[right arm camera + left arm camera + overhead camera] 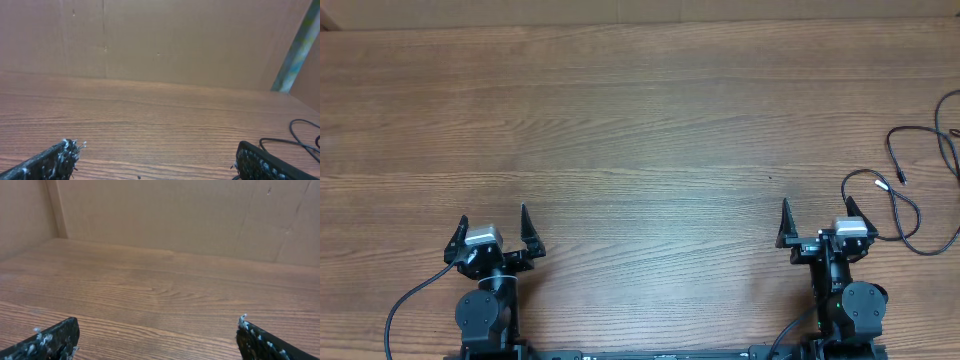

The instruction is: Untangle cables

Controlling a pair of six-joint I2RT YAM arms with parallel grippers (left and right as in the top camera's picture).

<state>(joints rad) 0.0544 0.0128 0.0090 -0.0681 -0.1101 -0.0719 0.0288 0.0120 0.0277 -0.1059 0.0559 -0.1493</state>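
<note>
Thin black cables point(910, 195) lie in loose loops on the wooden table at the far right, running off the right edge. A part of them also shows at the right edge of the right wrist view point(300, 137). My right gripper point(817, 212) is open and empty, just left of the nearest cable loop. My left gripper point(492, 228) is open and empty at the front left, far from the cables. Its wide-spread fingertips show in the left wrist view point(157, 330), and those of the right gripper in the right wrist view point(157, 150). No cable shows in the left wrist view.
The wooden table point(640, 130) stretches between the arms and the far edge. Plain brown walls point(175, 215) stand behind the table. Thicker black arm cables point(405, 305) hang at the front by each arm base.
</note>
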